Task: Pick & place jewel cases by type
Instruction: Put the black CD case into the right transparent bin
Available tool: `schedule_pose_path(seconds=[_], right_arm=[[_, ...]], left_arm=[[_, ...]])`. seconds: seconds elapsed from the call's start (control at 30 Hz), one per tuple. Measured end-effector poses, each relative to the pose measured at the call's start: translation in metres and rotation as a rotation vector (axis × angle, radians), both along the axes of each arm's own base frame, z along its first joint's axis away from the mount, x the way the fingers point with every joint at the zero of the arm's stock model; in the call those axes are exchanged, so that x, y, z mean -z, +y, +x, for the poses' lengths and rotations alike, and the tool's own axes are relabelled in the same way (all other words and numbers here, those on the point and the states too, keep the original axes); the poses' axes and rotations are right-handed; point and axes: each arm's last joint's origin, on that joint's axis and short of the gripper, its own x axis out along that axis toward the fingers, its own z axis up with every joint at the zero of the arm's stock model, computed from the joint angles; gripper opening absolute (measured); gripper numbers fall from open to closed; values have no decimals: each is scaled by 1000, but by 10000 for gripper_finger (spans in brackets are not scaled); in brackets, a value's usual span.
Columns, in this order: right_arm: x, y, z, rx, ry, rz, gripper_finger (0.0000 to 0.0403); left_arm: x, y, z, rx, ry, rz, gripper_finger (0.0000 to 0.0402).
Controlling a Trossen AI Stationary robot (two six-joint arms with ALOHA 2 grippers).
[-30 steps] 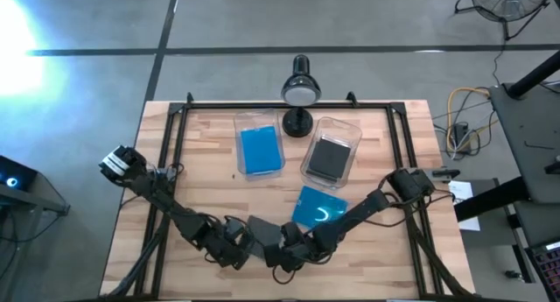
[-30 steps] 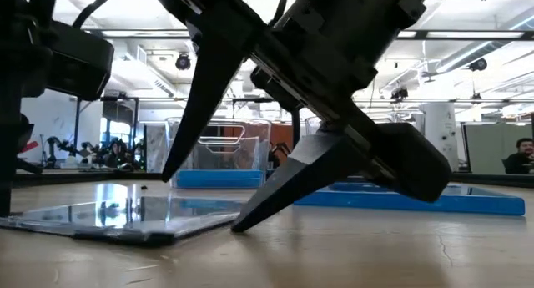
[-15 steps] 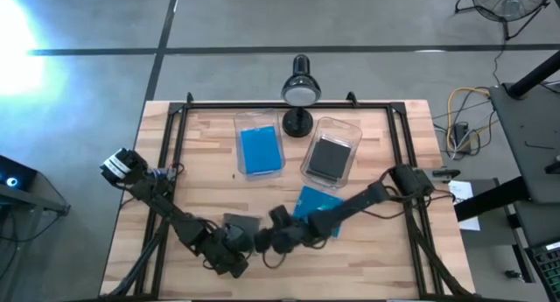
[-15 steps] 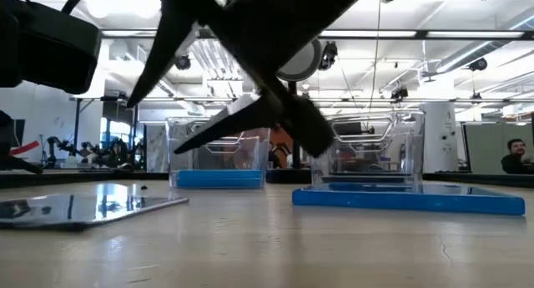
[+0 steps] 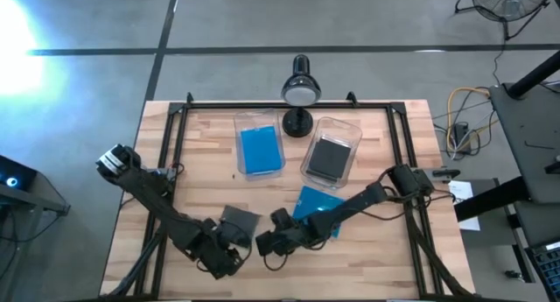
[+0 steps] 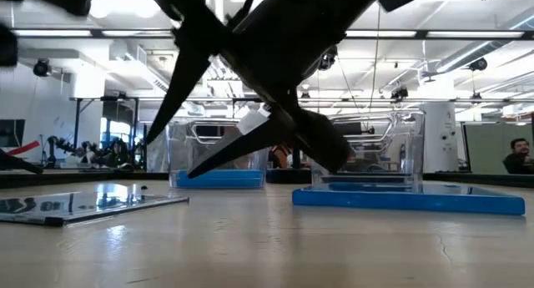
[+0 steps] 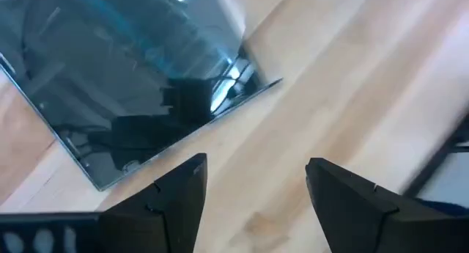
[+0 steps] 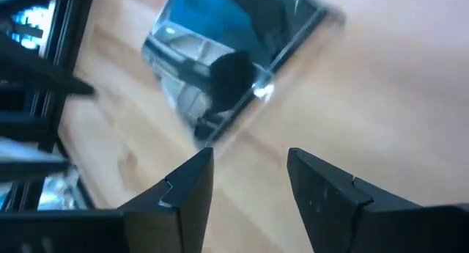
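A dark, mirror-like jewel case [image 5: 238, 221] lies flat on the table near its front edge; it also shows in the left wrist view [image 7: 139, 84], the right wrist view [image 8: 227, 62] and the low view [image 6: 83, 206]. My left gripper [image 7: 253, 187] hovers open just near of the case [image 5: 224, 249]. My right gripper [image 8: 249, 180] hangs open to the case's right [image 5: 263, 243], off the table. A blue jewel case [image 5: 317, 206] lies flat under the right arm. One bin [image 5: 260, 118] holds a blue case [image 5: 260, 151]. The other bin [image 5: 350, 131] holds a dark case [image 5: 329, 158].
A black desk lamp [image 5: 298, 101] stands at the far edge between the two clear bins. A black frame rail [image 5: 166, 162] runs along the table's sides. Bare wood lies left of the dark case and at the near right.
Both grippers have risen off the table. My right gripper has gone only slightly toward the table's left, and so has my left gripper. The dark case, which lay between them, has slid a little leftward and lies flat.
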Motion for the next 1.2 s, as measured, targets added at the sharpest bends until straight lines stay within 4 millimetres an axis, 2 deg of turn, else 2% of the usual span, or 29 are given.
schedule_pose_path(seconds=[0.07, 0.13, 0.23, 0.37, 0.47, 0.73, 1.03, 1.2], right_arm=[[0, 2, 0, -16, 1, 11, 175], [-1, 1, 0, -26, -1, 25, 181], [0, 1, 2, -22, -9, 38, 190], [6, 3, 2, -34, 9, 58, 200], [11, 4, 2, -28, 24, 77, 207], [28, 0, 9, 0, 13, 110, 228], [29, -14, 16, 16, -8, 121, 228], [35, -19, 13, 65, 48, 126, 228]], left_arm=[[-13, 2, 0, -23, -32, 32, 213], [-11, 9, -6, -78, -17, 122, 213], [17, 26, -16, -193, 74, 203, 213], [54, 41, -27, -319, 121, 128, 213], [67, 42, -31, -339, 92, 74, 213], [71, 40, -30, -307, 57, 18, 214], [71, 35, -24, -304, -3, -34, 214], [70, 34, -24, -300, -6, -46, 214]])
